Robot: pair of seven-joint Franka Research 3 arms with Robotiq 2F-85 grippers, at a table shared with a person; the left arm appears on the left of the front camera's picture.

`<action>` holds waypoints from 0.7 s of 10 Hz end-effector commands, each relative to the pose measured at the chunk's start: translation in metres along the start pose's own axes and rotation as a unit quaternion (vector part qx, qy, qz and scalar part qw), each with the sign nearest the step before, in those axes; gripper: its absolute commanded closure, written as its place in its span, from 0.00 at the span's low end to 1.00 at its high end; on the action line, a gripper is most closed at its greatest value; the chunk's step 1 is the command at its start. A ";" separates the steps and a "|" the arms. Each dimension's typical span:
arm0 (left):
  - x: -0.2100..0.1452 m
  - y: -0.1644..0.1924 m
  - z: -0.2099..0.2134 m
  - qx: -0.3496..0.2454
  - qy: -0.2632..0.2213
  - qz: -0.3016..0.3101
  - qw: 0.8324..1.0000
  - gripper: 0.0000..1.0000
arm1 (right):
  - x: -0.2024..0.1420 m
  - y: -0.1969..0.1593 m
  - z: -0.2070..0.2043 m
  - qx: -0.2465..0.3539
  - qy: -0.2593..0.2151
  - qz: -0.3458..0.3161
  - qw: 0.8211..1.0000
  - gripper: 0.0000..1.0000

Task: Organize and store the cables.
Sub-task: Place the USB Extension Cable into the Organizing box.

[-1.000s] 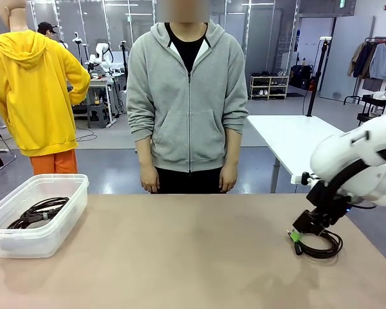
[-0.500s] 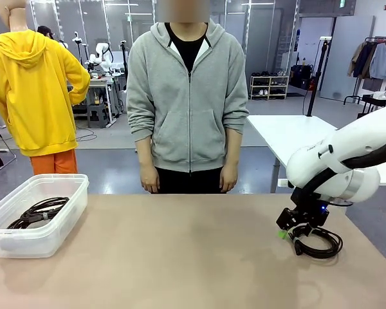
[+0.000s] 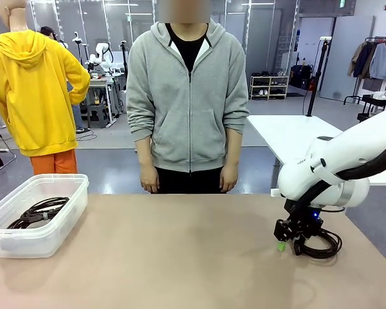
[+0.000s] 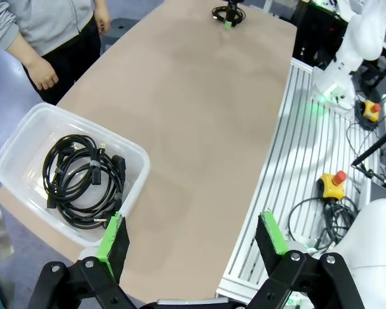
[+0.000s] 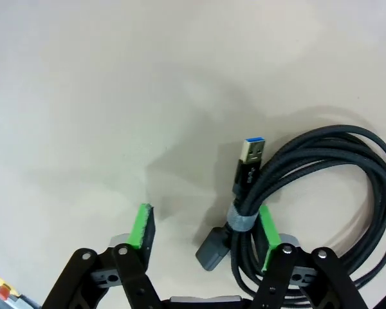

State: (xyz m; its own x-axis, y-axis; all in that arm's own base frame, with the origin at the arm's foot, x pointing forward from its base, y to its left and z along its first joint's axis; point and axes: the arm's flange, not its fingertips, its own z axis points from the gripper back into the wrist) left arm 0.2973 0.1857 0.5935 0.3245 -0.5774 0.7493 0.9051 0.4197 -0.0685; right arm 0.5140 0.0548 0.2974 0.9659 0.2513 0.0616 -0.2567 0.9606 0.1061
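Observation:
A coiled black cable (image 5: 321, 187) with a grey tie and a blue-tipped USB plug lies on the tan table (image 5: 83, 96). My right gripper (image 5: 204, 222) is open and straddles its tied part, which lies close to one green pad (image 5: 266, 238). In the front view this gripper (image 3: 288, 242) is down at the table on the left side of the coil (image 3: 326, 247). More cables (image 3: 37, 212) lie coiled in a clear plastic bin (image 3: 51, 235) at the table's left. My left gripper (image 4: 193, 235) hangs open high above the table's near edge, beside that bin (image 4: 26, 129) and its cables (image 4: 80, 177).
A person in a grey hoodie (image 3: 188, 96) stands at the far edge with both hands down. The wide middle of the table (image 3: 180, 251) is bare. A metal rail frame with loose wires and red-capped yellow boxes (image 4: 334, 183) runs along the table's near side.
The right arm has swung left and come down, so its gripper now stands on the table at the coil's left side. The left arm, the bin and the person have not moved.

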 end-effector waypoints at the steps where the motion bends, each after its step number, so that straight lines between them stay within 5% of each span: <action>1: 0.001 -0.003 0.000 -0.005 -0.008 -0.006 1.000 0.00 | 0.003 0.007 -0.008 -0.016 -0.008 -0.014 1.000 1.00; 7: 0.001 -0.003 0.000 -0.005 -0.008 -0.006 1.000 0.00 | 0.009 0.016 -0.003 -0.043 -0.010 -0.014 0.999 1.00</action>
State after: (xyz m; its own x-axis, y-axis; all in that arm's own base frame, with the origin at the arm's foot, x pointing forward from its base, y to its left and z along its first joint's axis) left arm 0.2973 0.1857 0.5935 0.3244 -0.5774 0.7493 0.9051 0.4197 -0.0685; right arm 0.5162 0.0639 0.3012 0.9672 0.2434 0.0730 -0.2484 0.9661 0.0697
